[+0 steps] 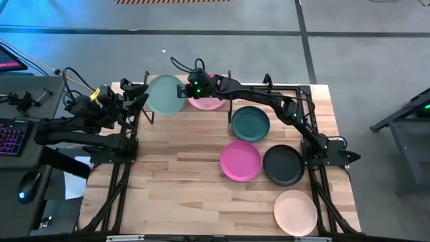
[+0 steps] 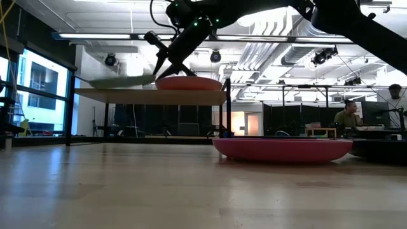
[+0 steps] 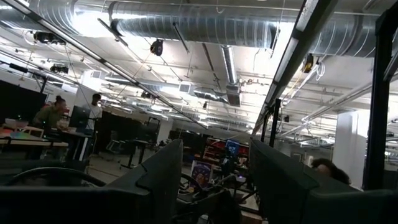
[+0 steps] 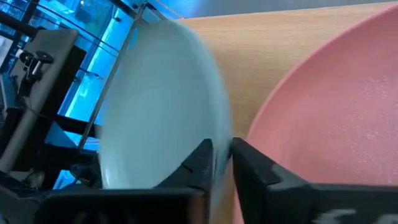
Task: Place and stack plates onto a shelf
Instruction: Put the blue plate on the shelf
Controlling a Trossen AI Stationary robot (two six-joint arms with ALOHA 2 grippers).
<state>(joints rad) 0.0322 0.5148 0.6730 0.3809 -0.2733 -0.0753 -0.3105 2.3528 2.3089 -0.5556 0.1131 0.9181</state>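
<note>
My right gripper (image 1: 190, 91) (image 4: 222, 149) reaches over the shelf (image 2: 149, 96) and is shut on the pale teal plate (image 1: 163, 94) (image 2: 121, 81), which hovers just over the shelf's left half. The light pink plate (image 1: 208, 101) (image 2: 189, 83) (image 4: 336, 112) rests flat on the shelf's right half. On the table lie the dark teal plate (image 1: 250, 124), the magenta plate (image 1: 240, 160) (image 2: 283, 148), the black plate (image 1: 283, 165) and the peach plate (image 1: 295, 212). My left gripper (image 1: 134, 101) (image 3: 214, 180) waits open at the table's left edge, pointing up into the room. My right gripper pinches the pale teal plate's rim (image 4: 219, 134) between its two fingers, on the side nearest the light pink plate. The fingers (image 2: 162, 69) slant down from the table's right. The plate is about level and just clear of the shelf board.
Black metal posts (image 1: 149, 79) stand at the shelf's ends. The right arm (image 1: 282, 107) stretches across the table's far right part, above the dark teal plate. The table's near left part (image 1: 175, 195) is bare wood. People sit at desks in the room behind (image 2: 346, 114).
</note>
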